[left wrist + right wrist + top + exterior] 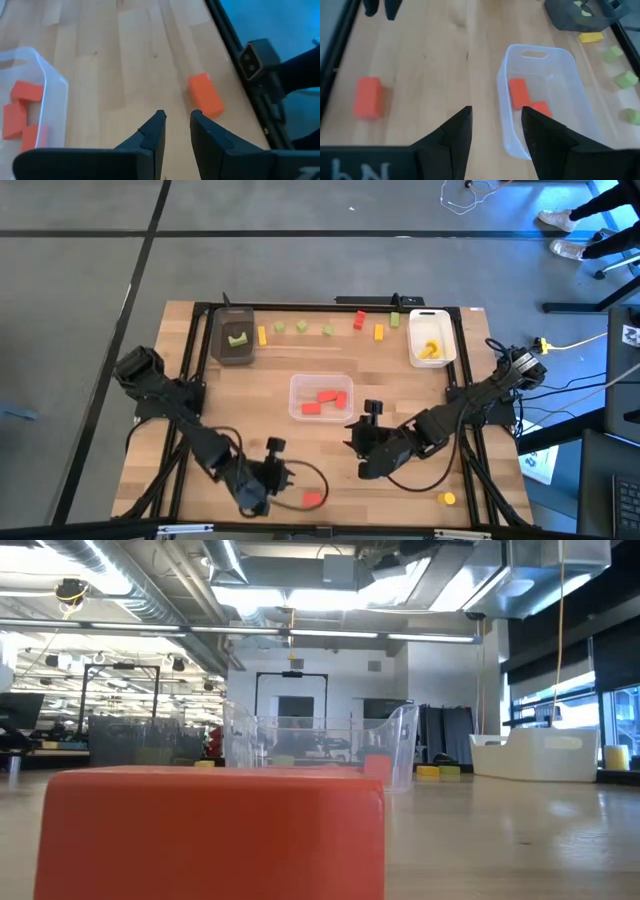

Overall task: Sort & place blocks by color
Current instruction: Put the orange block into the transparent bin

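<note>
My left tool (176, 125) is open with a narrow gap and holds nothing, just beside a red block (205, 94) on the tabletop (125, 60). My right tool (496, 122) is open and empty, near the clear tray (570, 105).

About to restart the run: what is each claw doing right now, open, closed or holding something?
Left claw: open, empty, near the red block.
Right claw: open, empty, beside the clear tray.

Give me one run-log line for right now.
left gripper: open, empty, near red block at front edge | right gripper: open, empty, beside clear tray | clear tray: red blocks inside
</note>
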